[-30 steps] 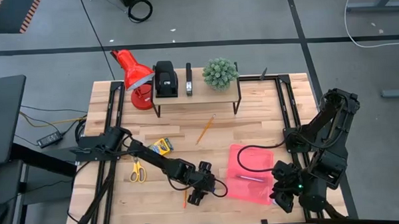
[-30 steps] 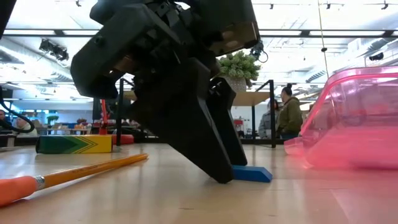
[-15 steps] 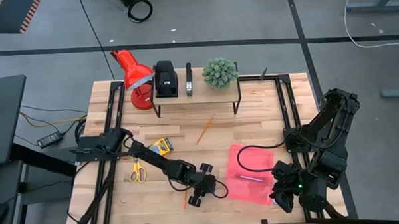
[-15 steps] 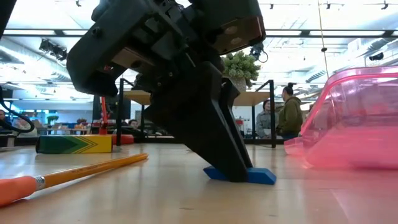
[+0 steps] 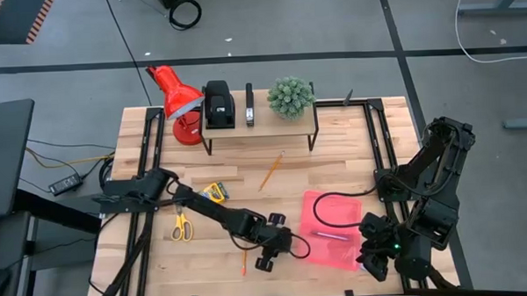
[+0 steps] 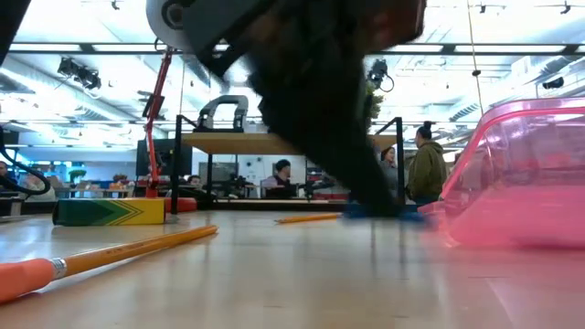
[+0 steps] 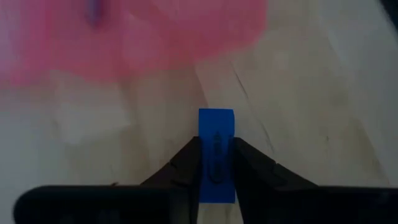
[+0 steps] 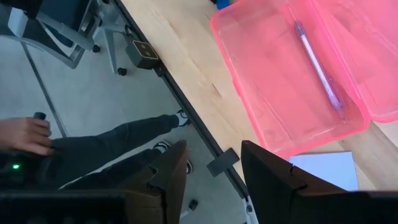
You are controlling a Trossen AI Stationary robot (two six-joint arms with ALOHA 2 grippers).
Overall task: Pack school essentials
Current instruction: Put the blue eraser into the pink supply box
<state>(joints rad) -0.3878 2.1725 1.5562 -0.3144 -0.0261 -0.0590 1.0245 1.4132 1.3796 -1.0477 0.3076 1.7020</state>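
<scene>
Gripping the blue eraser [image 7: 216,155] lengthwise, the left claw [image 7: 214,163] aims it toward the pink box [image 5: 330,230].

Both arms dark, matte, chunky joints. Left gripper [image 7: 216,163] w/ black wedge fingers. Right arm [image 5: 428,195] has black cable, green LED.

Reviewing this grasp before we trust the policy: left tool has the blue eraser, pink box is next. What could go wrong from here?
1. The left tool pinches the blue eraser around its middle, part of it sticking out, so it may twist or slip.
2. The eraser could catch the pink box near wall and drop outside.
3. An orange pencil lies beside the left tool and could get knocked.
</scene>
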